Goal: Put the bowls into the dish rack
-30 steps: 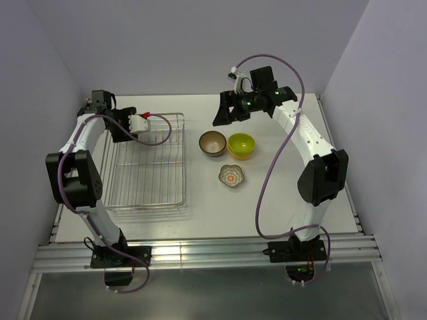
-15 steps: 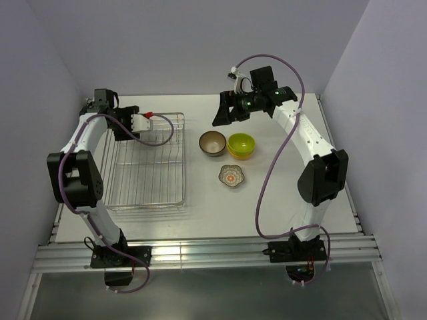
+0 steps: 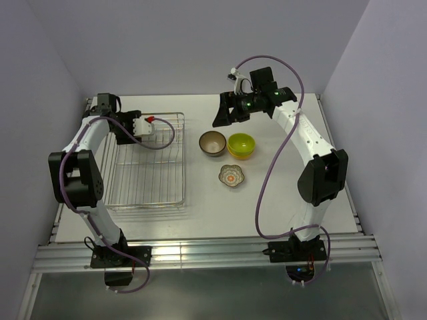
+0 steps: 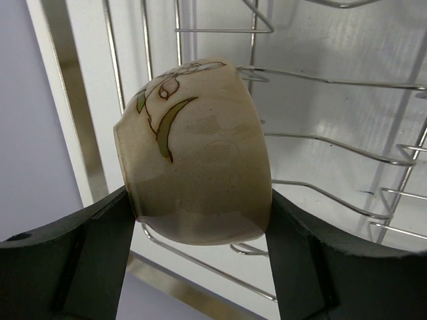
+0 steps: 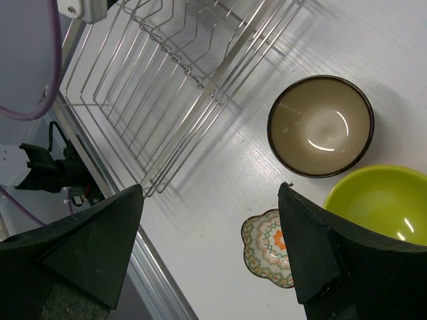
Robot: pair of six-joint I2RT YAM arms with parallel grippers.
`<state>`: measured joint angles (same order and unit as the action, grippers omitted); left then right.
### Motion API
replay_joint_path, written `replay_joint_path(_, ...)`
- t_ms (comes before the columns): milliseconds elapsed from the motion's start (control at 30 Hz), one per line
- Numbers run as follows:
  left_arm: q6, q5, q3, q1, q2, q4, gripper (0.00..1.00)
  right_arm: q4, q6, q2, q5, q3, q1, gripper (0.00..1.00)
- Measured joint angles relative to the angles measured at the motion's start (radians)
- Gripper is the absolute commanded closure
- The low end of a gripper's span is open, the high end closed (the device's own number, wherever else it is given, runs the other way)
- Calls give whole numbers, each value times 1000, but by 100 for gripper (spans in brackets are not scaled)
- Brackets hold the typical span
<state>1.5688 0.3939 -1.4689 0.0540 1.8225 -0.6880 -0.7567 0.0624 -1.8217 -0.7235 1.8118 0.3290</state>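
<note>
The left tool was clamped on a cream bowl with a leaf painted on its wall. One dark finger pressed against each side. The bowl was tipped on its side in the air, above the wires of the dish rack. In the top view that arm reached over the rack's far-left corner. The rack lay on the bench toward its left edge.

The right tool hung over the far middle of the bench with its fingers wide apart, well above the bowls. Near the bench's middle a brown bowl with a pale inside stood upright, just right of the rack. A lime-green bowl stood just beside it on the right, and an orange edge showed under the green bowl's near side. A small scalloped patterned bowl with an orange centre sat closer to the near edge, apart from both.
</note>
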Motion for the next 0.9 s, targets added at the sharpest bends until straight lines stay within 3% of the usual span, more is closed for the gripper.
replay_joint_path(333,6,-14,19,-9,0,26,55,0,0,0,0,0,0,11)
replay_joint_path(367,6,-15,19,-9,0,25,49,0,0,0,1,0,0,11)
replay_joint_path(400,6,-15,19,-9,0,25,35,0,0,0,1,0,0,11)
replay_joint_path(467,7,-16,19,-10,0,25,29,-1,0,0,1,0,0,10)
replay_joint_path(533,9,-18,19,-10,0,24,14,-4,-1,0,1,0,0,10)
replay_joint_path(900,8,-26,15,-12,-72,-44,8,-35,-10,0,9,4,0,9)
